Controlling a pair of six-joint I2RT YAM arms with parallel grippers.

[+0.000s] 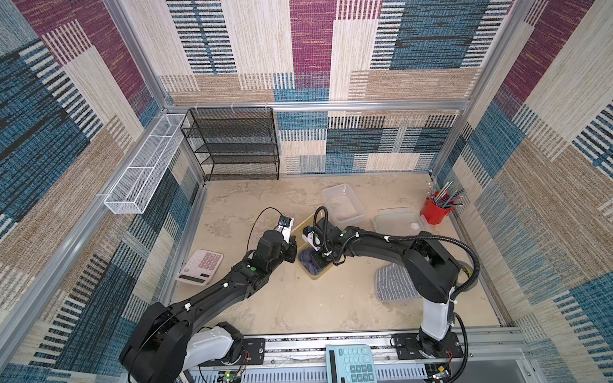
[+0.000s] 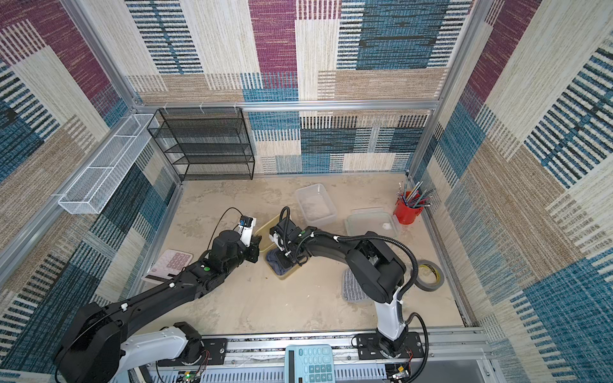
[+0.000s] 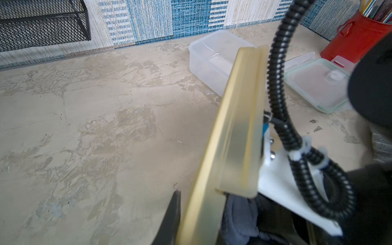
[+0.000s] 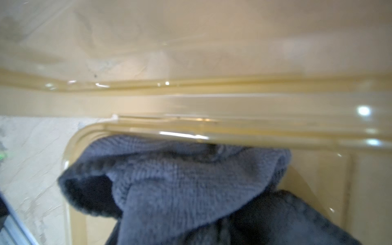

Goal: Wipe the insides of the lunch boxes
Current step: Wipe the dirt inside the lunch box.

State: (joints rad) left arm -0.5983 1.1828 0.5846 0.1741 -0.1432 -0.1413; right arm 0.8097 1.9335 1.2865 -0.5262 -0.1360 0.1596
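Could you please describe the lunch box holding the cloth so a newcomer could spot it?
On the beige table, look between the left arm and right arm. There sits the amber lunch box, grey cloth inside; unlike the clear lunch box behind, it is yellow.

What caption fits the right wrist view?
Grey-blue cloth bunched inside the amber lunch box, against a rounded corner; beige tabletop alongside.

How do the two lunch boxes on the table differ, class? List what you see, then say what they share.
Colour: the amber box is yellow-tinted; the clear box is colourless. Contents: the amber box holds a grey cloth; the clear box holds no cloth. Handling: the left gripper grips the amber box's edge and the right gripper reaches inside it; the clear box stands untouched, farther back. Both are rectangular, round-cornered and open.
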